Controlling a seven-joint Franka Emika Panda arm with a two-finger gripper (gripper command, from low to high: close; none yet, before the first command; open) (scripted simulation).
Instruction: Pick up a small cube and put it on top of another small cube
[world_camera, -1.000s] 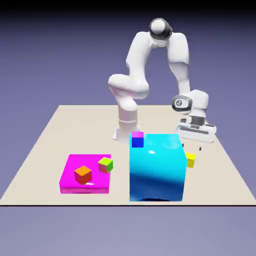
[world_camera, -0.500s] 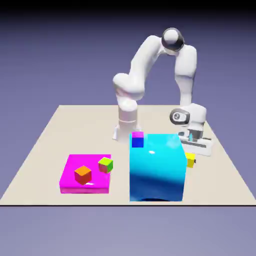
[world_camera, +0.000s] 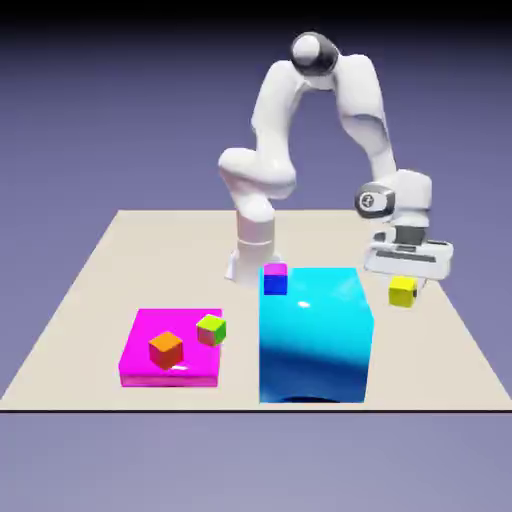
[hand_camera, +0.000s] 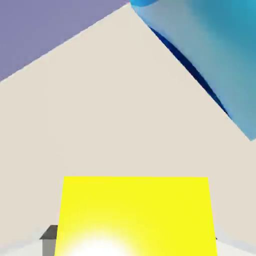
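Fingers (world_camera: 404, 280) clamped on yellow cube (world_camera: 403, 291), raised off tabletop (world_camera: 120, 262) beyond cyan block (world_camera: 314, 330); lime-green cube (world_camera: 211, 328) across, toward exterior view's left.

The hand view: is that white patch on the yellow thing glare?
Hand view: yes, a washed-out bright spot sits at the bottom edge of the small yellow cube. Exterior view: the big glossy cyan block also carries pale sheen, and the backdrop darkens toward the top.
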